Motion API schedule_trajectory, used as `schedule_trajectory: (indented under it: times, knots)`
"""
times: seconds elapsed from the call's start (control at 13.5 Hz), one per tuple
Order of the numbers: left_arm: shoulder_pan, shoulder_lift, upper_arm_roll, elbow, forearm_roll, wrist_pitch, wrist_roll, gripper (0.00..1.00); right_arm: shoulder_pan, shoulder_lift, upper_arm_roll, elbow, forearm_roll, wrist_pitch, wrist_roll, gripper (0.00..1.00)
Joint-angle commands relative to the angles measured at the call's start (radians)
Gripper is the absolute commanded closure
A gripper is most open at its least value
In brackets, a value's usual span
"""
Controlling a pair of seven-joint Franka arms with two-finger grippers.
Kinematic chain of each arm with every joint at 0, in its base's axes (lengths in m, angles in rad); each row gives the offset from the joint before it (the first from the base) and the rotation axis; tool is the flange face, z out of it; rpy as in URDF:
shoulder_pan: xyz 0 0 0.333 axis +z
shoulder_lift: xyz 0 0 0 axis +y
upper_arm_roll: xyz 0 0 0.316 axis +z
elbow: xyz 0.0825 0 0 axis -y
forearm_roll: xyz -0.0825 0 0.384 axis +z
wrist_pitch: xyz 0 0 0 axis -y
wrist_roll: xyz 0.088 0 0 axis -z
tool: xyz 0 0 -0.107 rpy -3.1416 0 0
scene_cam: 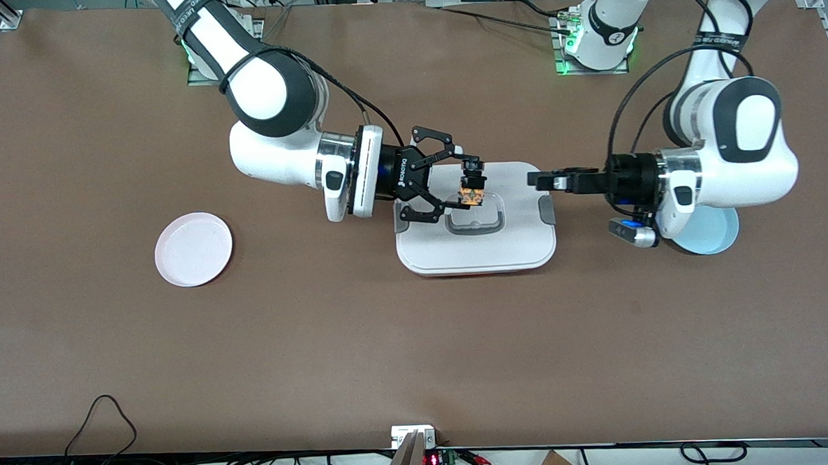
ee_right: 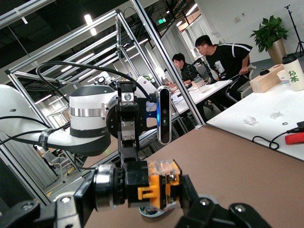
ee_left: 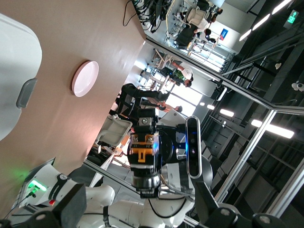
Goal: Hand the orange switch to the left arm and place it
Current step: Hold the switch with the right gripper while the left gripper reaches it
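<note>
The orange switch [scene_cam: 471,189], black with an orange part, is held in my right gripper [scene_cam: 469,184], which is shut on it above the white box [scene_cam: 477,247], over the lid's end farther from the front camera. In the right wrist view the switch [ee_right: 159,183] sits across the right gripper [ee_right: 142,194]. My left gripper [scene_cam: 534,180] is level with it, just past the box's end toward the left arm, pointing at the switch, with a gap between them. Its fingers are spread, empty. In the left wrist view the switch [ee_left: 144,153] is straight ahead of it.
A pink plate [scene_cam: 193,249] lies toward the right arm's end of the table and also shows in the left wrist view [ee_left: 85,78]. A blue plate [scene_cam: 711,237] lies partly under the left arm's wrist. The box has grey side latches [scene_cam: 546,211].
</note>
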Motion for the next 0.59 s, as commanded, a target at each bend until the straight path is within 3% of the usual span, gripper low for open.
schedule_trajectory:
  times: [0.0, 0.22, 0.52]
  knots:
    - [0.0, -0.006, -0.049, -0.024, -0.061, 0.073, 0.025, 0.0, -0.009, 0.01, 0.004, 0.016, 0.025, 0.0, -0.027, 0.66]
    - [-0.012, -0.002, -0.115, -0.047, -0.173, 0.177, 0.027, 0.01, -0.009, 0.012, 0.004, 0.016, 0.025, -0.001, -0.027, 0.66]
    - [-0.012, 0.048, -0.127, -0.045, -0.279, 0.206, 0.114, 0.03, -0.009, 0.01, 0.004, 0.016, 0.025, -0.001, -0.027, 0.66]
